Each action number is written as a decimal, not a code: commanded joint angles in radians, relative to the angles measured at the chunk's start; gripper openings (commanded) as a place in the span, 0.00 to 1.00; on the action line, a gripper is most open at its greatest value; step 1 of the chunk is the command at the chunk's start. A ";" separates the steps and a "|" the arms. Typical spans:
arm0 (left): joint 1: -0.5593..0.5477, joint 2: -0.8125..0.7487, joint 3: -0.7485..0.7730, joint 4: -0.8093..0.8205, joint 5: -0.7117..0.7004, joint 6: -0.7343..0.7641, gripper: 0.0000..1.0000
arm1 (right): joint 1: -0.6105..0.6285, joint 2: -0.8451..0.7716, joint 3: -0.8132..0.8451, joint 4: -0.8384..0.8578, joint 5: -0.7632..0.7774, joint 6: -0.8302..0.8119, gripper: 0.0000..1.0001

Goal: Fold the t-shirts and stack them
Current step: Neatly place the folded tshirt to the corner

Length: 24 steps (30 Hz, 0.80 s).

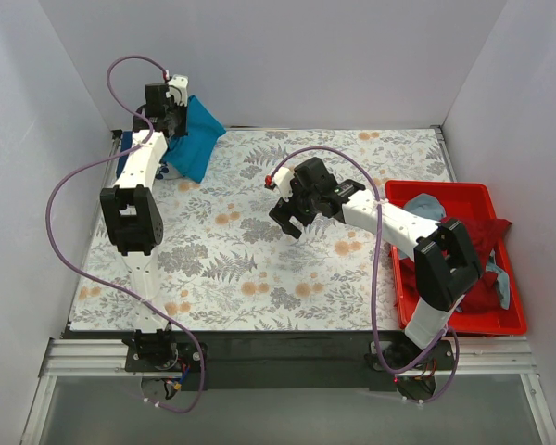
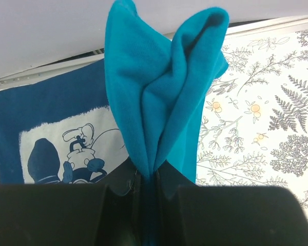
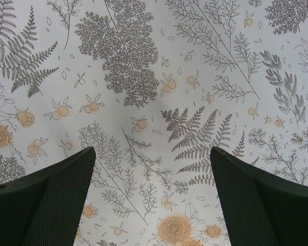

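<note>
My left gripper (image 1: 171, 119) is at the far left corner, shut on the teal-blue t-shirt (image 1: 196, 139), which hangs bunched from its jaws. In the left wrist view the teal cloth (image 2: 159, 97) rises pinched between the fingers. Under it lies the navy t-shirt with a white printed graphic (image 2: 56, 133), flat on the table; only its edge (image 1: 126, 156) shows in the top view. My right gripper (image 1: 292, 221) is open and empty, hovering over the middle of the table; the right wrist view shows its fingers (image 3: 51, 205) wide apart over bare cloth. Dark red (image 1: 482, 255) and pale blue-grey (image 1: 426, 206) shirts lie in the bin.
A red plastic bin (image 1: 403, 278) stands at the right edge of the table. A floral tablecloth (image 1: 241, 250) covers the table. White walls close in the back and both sides.
</note>
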 commanded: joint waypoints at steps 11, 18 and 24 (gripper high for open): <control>0.039 -0.157 -0.008 0.028 0.019 -0.023 0.00 | -0.002 -0.011 0.016 -0.004 -0.016 0.007 0.98; 0.039 -0.209 -0.040 0.028 0.026 -0.024 0.00 | -0.002 -0.011 0.016 -0.008 -0.019 0.013 0.98; 0.040 -0.217 -0.046 0.031 0.025 -0.023 0.00 | -0.002 -0.014 0.018 -0.011 -0.016 0.016 0.98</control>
